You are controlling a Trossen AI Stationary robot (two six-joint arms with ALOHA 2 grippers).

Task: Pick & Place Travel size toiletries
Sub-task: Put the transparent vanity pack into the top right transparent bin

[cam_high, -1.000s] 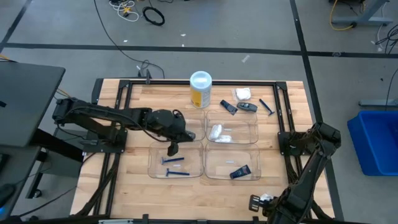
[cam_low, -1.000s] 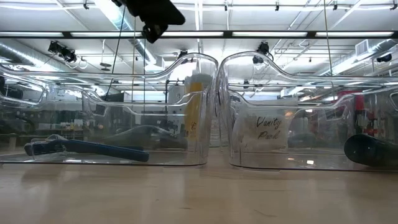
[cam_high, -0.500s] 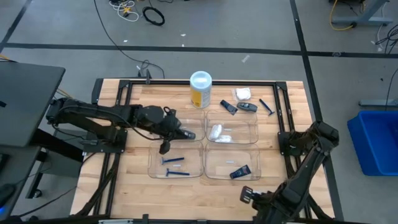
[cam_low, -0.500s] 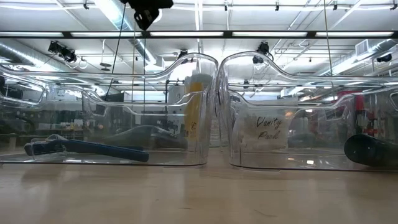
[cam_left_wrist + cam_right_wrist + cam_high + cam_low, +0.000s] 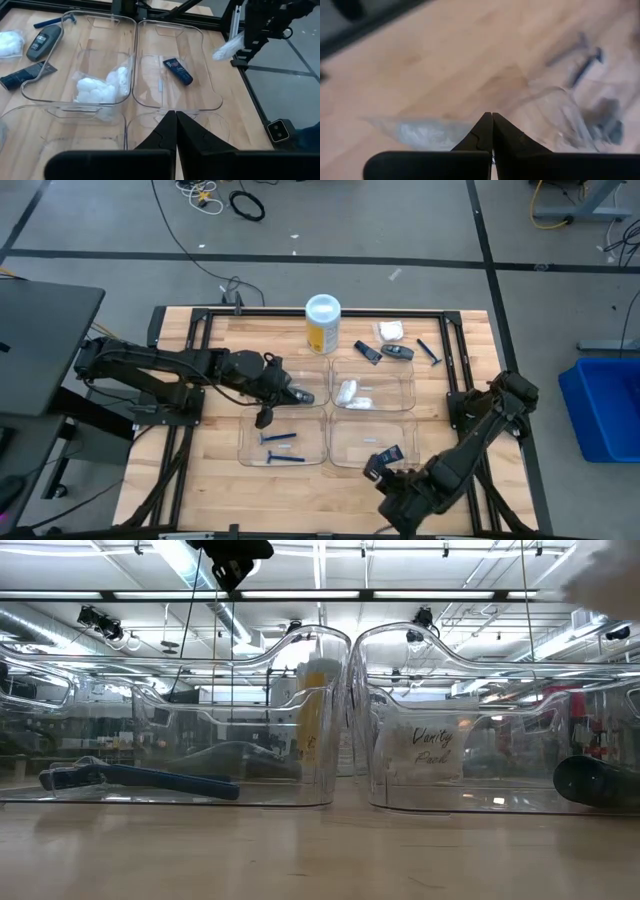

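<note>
My right gripper [image 5: 373,470] hangs over the near edge of the near right tray [image 5: 352,448], shut on a white crinkly packet [image 5: 227,47]. That tray holds a dark blue tube [image 5: 386,455]. My left gripper [image 5: 265,418] hovers shut and empty above the gap between the left trays. Two blue razors [image 5: 281,448] lie in the near left tray [image 5: 248,450], and a white packet [image 5: 349,391] lies in the far right tray [image 5: 405,385]. On the wood at the far right lie a dark tube [image 5: 367,352], a grey stick [image 5: 398,352], another packet [image 5: 390,331] and a razor [image 5: 429,352]. My right gripper pinches the white packet by one end [image 5: 239,40] between its two fingers, coming from above and slanting down. The rest of the packet [image 5: 420,132] sticks out to one side below the fingers, lifted clear of table and trays. The fingers hide the contact itself.
A tall yellow canister with a white lid [image 5: 322,325] stands at the far edge behind the trays. A fourth clear tray [image 5: 165,127] lies under my left gripper. A black metal frame [image 5: 455,370] runs along the table's sides. Bare wood lies along the near edge.
My right gripper has swung from the table's near edge toward the near right tray, up and toward the left, turning as it went, with the packet still in its fingers. My left gripper has drawn back a little toward the left and risen slightly, still shut.
</note>
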